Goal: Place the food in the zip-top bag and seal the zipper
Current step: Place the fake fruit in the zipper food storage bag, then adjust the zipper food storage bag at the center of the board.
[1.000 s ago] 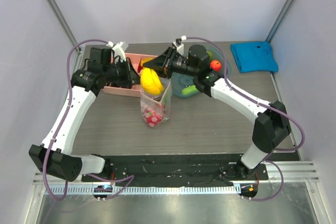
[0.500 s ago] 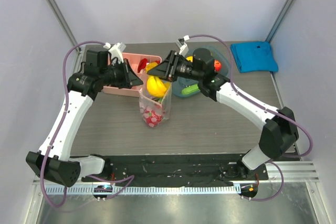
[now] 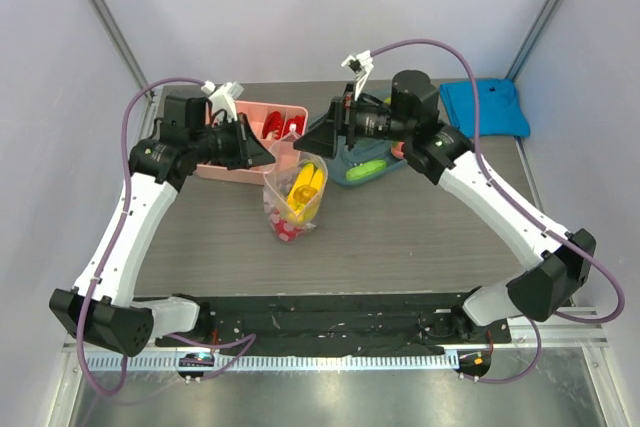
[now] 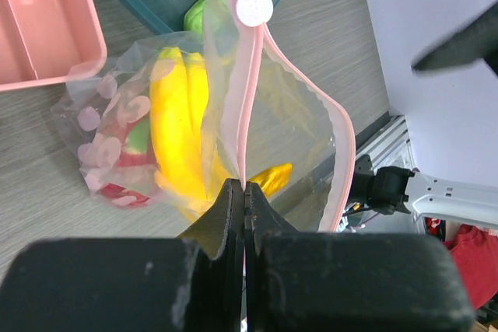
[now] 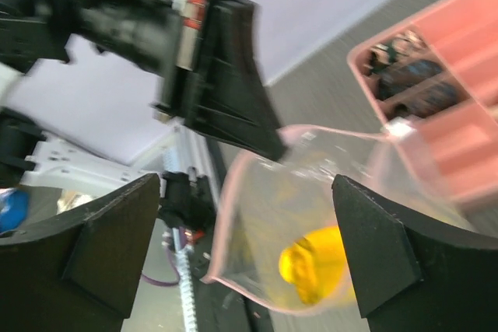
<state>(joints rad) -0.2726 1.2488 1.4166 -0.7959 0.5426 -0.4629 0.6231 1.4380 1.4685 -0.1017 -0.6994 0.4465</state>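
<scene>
Clear zip-top bag (image 3: 293,197) stands mid-worktop, nearer the far edge, yellow bananas (image 3: 303,187) inside. Left gripper (image 4: 243,190) is clamped on the pink zipper (image 4: 243,106) strip, presumably to hold the mouth open; right gripper (image 3: 310,137) hovers above it, jaws spread, empty.

My left arm (image 3: 128,219) rises from its base and bends inward. My left gripper (image 4: 244,186) points right, jaws pressed flat together on the zipper (image 4: 250,91). My right arm (image 3: 500,205) arches high. My right gripper (image 3: 322,133) faces the left one, its fingers (image 5: 117,246) spread wide and holding nothing.
</scene>
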